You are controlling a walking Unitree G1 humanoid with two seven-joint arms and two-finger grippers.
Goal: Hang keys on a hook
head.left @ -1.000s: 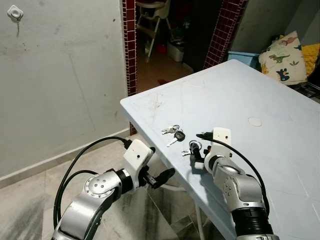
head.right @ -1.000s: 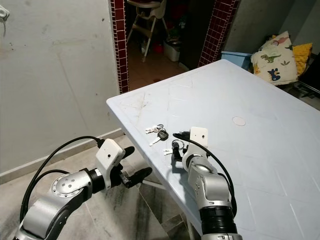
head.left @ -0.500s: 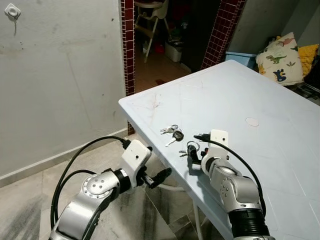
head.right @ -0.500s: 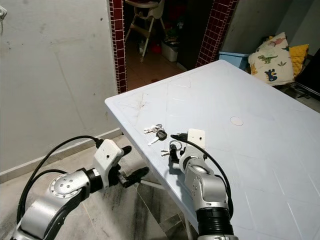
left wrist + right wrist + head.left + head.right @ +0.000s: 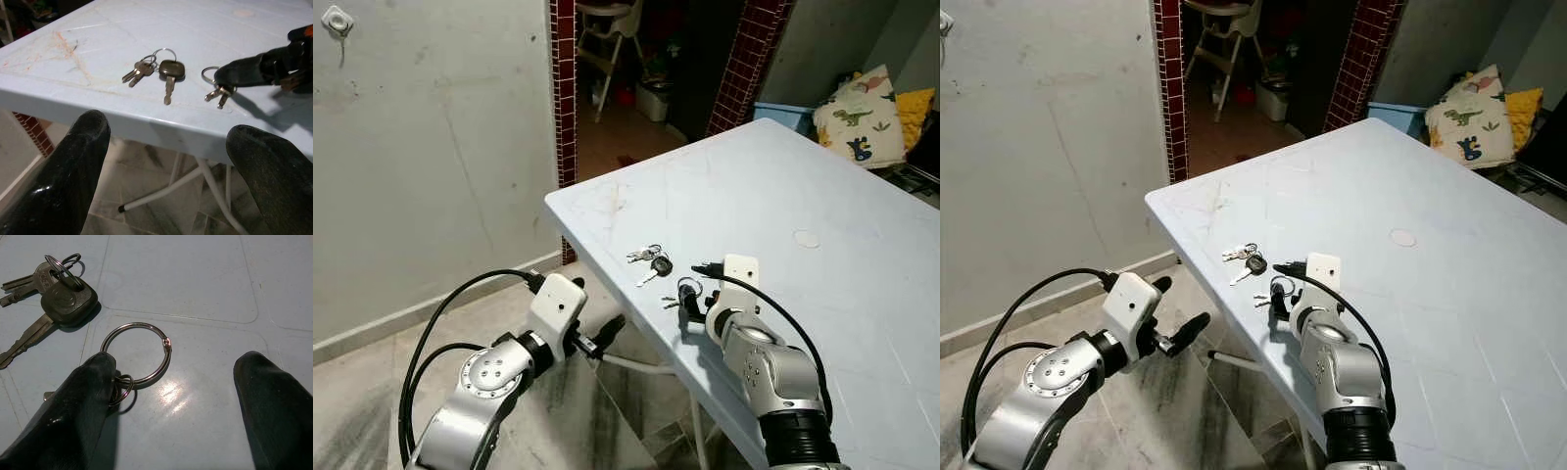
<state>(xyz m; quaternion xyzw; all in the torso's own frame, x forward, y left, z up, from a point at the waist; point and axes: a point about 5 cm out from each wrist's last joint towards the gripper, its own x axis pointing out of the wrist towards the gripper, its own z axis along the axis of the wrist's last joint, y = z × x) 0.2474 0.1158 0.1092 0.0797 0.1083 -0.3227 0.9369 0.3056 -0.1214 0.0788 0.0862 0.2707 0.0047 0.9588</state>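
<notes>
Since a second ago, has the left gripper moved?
Yes. The left gripper has pulled back from the table edge, toward the robot's left and away from the black-headed key bunch.

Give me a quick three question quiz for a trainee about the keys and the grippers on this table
1. True or false: the right gripper is open over the large key ring.
2. Which lies farther from that gripper: A the black-headed key bunch, B the large key ring?
3. The left gripper is held beyond the edge of the ____.

Key: 1 true; 2 A; 3 table.
</notes>
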